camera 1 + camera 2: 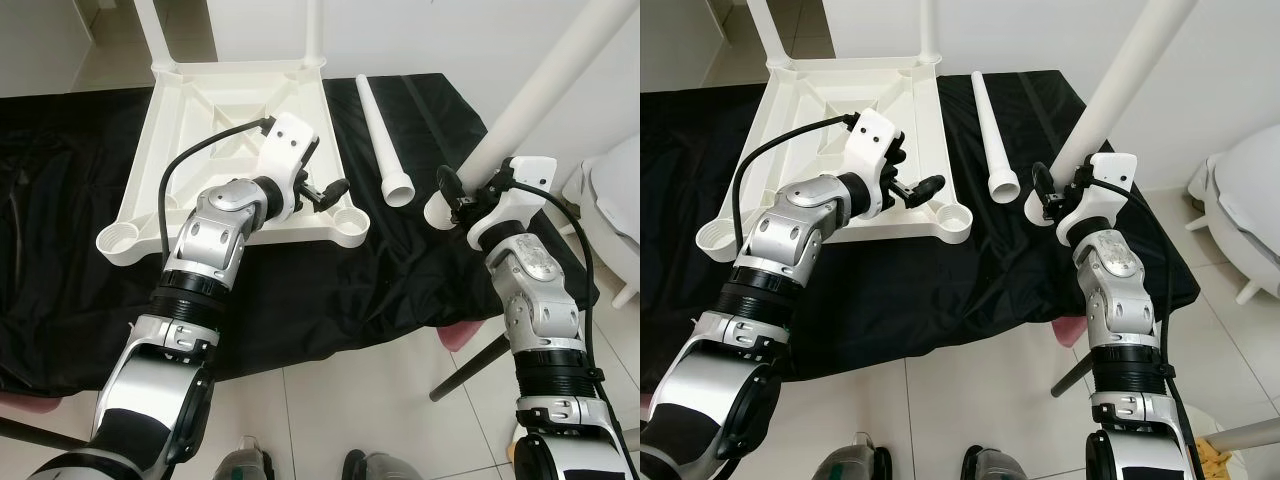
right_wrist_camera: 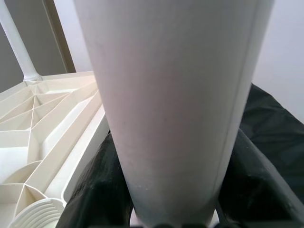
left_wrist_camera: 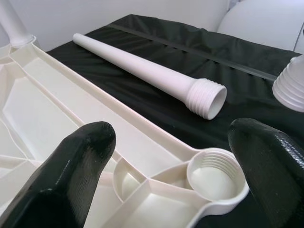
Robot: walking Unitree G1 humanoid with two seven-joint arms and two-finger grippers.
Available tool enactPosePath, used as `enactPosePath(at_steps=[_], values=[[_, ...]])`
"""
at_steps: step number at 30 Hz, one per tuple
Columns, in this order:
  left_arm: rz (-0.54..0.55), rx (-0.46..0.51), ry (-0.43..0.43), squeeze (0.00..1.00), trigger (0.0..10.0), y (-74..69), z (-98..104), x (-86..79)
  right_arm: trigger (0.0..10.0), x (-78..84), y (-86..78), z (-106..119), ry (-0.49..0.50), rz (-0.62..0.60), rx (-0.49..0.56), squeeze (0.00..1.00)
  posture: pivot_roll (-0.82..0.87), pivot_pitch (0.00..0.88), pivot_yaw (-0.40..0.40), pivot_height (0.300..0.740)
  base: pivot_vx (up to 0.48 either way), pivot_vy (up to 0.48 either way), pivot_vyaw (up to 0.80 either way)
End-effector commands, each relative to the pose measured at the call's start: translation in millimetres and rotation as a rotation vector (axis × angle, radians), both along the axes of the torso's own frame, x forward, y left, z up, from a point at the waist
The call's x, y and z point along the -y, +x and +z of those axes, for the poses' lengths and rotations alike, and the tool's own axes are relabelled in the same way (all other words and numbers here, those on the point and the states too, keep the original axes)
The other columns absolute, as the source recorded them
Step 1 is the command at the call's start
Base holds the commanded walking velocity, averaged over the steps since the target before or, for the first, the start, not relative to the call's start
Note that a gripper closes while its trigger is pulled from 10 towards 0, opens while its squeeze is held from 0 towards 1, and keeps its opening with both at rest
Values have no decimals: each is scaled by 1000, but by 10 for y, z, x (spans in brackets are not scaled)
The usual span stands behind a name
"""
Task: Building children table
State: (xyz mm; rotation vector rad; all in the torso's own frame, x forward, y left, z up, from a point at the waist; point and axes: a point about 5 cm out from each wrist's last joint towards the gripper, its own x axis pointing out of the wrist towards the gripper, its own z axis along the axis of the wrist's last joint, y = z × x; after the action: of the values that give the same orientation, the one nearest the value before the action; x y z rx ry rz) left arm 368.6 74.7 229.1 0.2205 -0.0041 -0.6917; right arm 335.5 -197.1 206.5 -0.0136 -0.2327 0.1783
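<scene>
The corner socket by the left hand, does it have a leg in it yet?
Empty. The socket shows bare threads inside; one loose leg lies on the cloth beside it.

You have bright, even indoor light; shadows are soft; the black cloth (image 1: pixel 400 250) shows mild sheen, no harsh glare; head views are sharp; your right wrist fingers are blurred close-up; the held table leg (image 2: pixel 175 104) is soft.

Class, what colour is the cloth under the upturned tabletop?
Black cloth, plain; clearest in the left eye view.
</scene>
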Motion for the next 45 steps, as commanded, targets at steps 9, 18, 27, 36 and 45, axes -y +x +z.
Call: enactPosePath(at_steps=[9,18,27,36,45], values=[[98,22,-10,0,10000,45,24,-107,10000,-29,5,60,2,1,30,0,39,79,21,740,0,0,0],[103,16,-10,0,10000,54,6,-125,10000,-35,11,62,4,0,32,0,41,79,22,740,0,120,0],[106,8,-5,0,10000,62,-7,-131,10000,-28,10,59,4,-4,32,0,40,80,24,740,0,345,0],[103,6,1,0,10000,62,-8,-127,10000,-21,9,62,6,-6,35,0,40,78,25,740,0,435,0],[101,8,10,0,10000,63,-11,-121,10000,-13,14,66,4,-8,36,0,39,78,24,740,0,303,0]])
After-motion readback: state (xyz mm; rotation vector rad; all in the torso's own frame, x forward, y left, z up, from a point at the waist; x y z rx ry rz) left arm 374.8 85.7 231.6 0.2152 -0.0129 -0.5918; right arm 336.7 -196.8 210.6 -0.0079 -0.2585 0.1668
